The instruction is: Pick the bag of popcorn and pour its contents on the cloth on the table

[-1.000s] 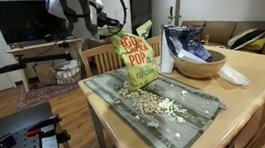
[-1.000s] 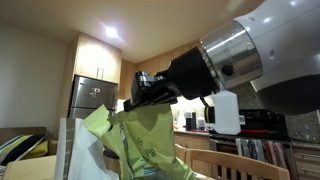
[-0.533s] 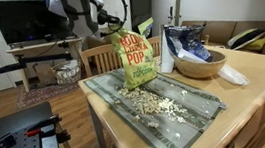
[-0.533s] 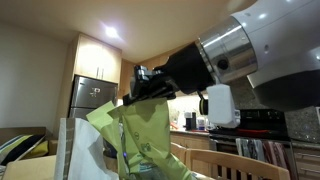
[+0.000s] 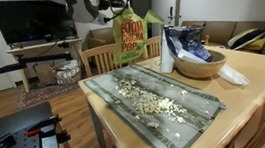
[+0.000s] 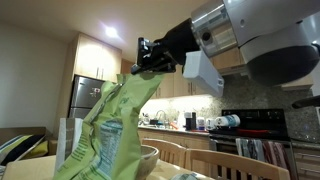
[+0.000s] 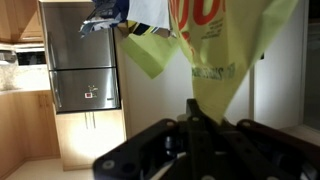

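The yellow-green bag of popcorn (image 5: 128,38) hangs in the air above the far left end of the cloth, clear of it. My gripper (image 5: 111,3) is shut on the bag's upper corner; it also shows in an exterior view (image 6: 150,68) pinching the bag (image 6: 115,130). In the wrist view the bag (image 7: 215,45) fills the top and its corner runs down between my shut fingers (image 7: 196,113). Many white-cream popcorn pieces (image 5: 155,99) lie spread on the grey-green cloth (image 5: 181,135) on the tan table (image 5: 262,84).
A wooden bowl (image 5: 200,64) holding a dark blue snack bag (image 5: 185,40) stands behind the cloth, with a white napkin (image 5: 233,75) beside it. A chair back (image 5: 102,59) stands at the table's left end. A steel fridge (image 7: 84,55) shows in the wrist view.
My gripper has lifted the bag up, off the cloth. The popcorn pile stays on the cloth.
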